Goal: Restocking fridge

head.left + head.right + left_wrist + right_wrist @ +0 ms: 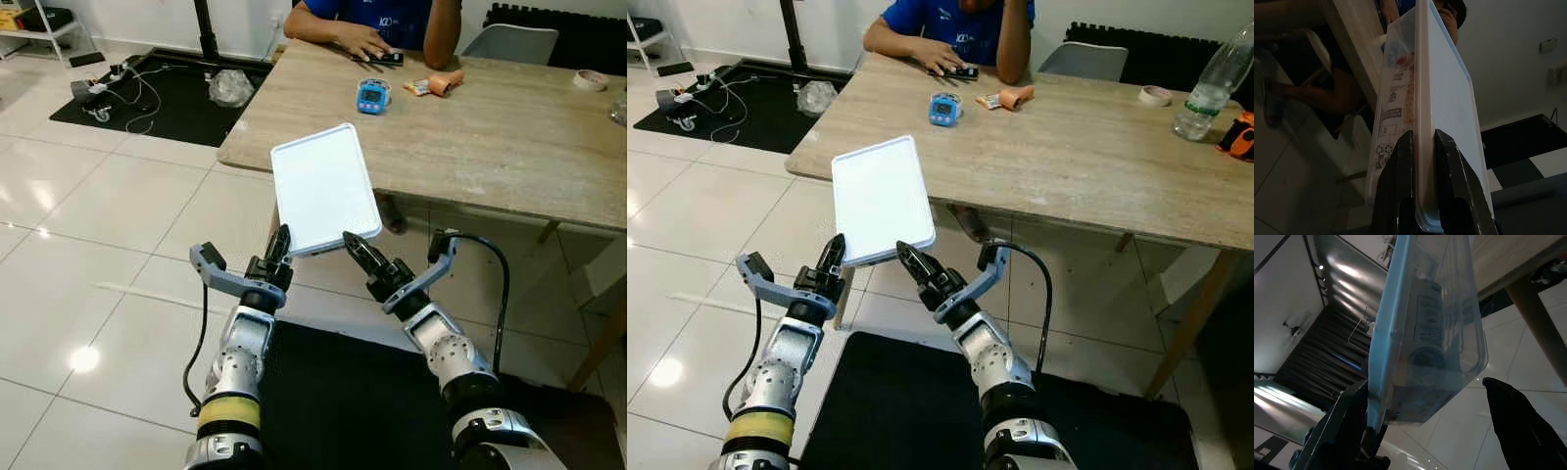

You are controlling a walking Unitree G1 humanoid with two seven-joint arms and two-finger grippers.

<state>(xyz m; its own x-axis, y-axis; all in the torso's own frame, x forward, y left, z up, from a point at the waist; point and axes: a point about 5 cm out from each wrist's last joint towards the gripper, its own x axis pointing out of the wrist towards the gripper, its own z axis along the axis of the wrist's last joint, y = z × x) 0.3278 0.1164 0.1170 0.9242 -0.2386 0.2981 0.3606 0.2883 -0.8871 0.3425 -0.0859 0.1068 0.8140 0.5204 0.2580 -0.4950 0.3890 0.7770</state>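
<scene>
1. Left gripper (277, 247) fingers are clamped on the lid rim of a clear storage container (323, 186), at its near left corner.
2. Right gripper (359, 250) is spread wide at the near right corner, one finger against the lid, the other clear of the tub.
3. Container, with packaged food inside, hangs in the air before the near edge of the table (509, 147), lid facing up, probably for carrying to the fridge.
4. Both arms reach forward and upward, wrists converging.

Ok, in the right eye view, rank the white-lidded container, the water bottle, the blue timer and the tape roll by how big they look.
1. container, though nearest the camera
2. water bottle
3. blue timer
4. tape roll, close to the timer, so unsure
</scene>
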